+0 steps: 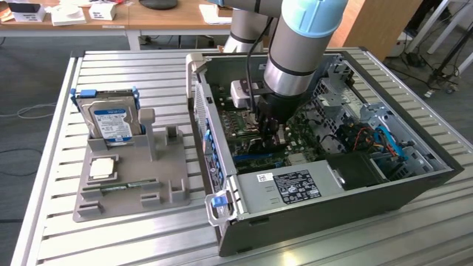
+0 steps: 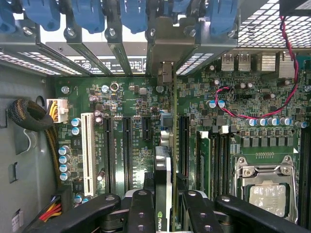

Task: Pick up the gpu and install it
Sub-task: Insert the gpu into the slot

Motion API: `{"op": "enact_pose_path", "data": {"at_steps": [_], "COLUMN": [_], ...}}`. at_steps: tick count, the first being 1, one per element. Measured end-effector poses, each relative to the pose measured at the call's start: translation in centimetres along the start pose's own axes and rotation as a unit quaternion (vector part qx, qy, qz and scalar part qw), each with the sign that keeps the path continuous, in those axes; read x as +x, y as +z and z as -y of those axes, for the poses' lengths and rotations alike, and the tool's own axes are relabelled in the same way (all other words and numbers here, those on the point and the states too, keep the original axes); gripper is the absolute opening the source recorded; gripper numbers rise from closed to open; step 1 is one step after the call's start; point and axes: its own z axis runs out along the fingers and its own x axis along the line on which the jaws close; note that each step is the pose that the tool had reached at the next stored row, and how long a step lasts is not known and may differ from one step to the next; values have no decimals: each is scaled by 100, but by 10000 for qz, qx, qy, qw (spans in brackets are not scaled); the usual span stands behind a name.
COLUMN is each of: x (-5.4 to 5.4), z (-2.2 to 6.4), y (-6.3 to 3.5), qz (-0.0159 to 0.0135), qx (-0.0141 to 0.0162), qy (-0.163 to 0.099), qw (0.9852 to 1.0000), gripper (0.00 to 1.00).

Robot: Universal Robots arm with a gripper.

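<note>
Black two-fingered hand point(image 2: 167, 206): pinching the thin dark gpu card point(image 2: 162, 162) edgewise, upright above the black expansion slots point(image 2: 127, 145) of the green motherboard point(image 2: 131, 97), probably for seating. Its far end aligns with the blue-latched rear bracket openings point(image 2: 133, 14).

CLEARANCES IN AND AROUND THE CASE

The case point(image 1: 414, 185) lies open side up on the tabletop point(image 1: 52, 183), walled on every side. The arm point(image 1: 299, 50) occupies the middle of the opening, with the tool point(image 1: 270, 136) low over the motherboard point(image 2: 136, 97), clamped on the gpu point(image 2: 163, 162). The power supply point(image 1: 292, 187) blocks the end nearest the exterior camera; the drive cage point(image 1: 369, 117) and its cables point(image 1: 386, 139) block the exterior view's right. Beside the gpu, the expansion slots point(image 2: 116, 145) stand free. A cable bundle point(image 2: 29, 114) crowds one wall. The parts holder point(image 1: 126, 191) with the hard drive point(image 1: 111, 119) takes the exterior view's left.
</note>
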Motion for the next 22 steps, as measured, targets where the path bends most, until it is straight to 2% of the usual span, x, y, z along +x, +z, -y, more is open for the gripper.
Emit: {"op": "enact_pose_path", "data": {"at_steps": [20, 21, 22], "x": [0, -3, -3], "z": [0, 1, 1], "y": [-1, 9, 8], "qz": [-3, 10, 7], "qx": [0, 7, 6], "qy": [1, 1, 0], "qw": [10000, 10000, 10000], "gripper": [27, 28, 28]}}
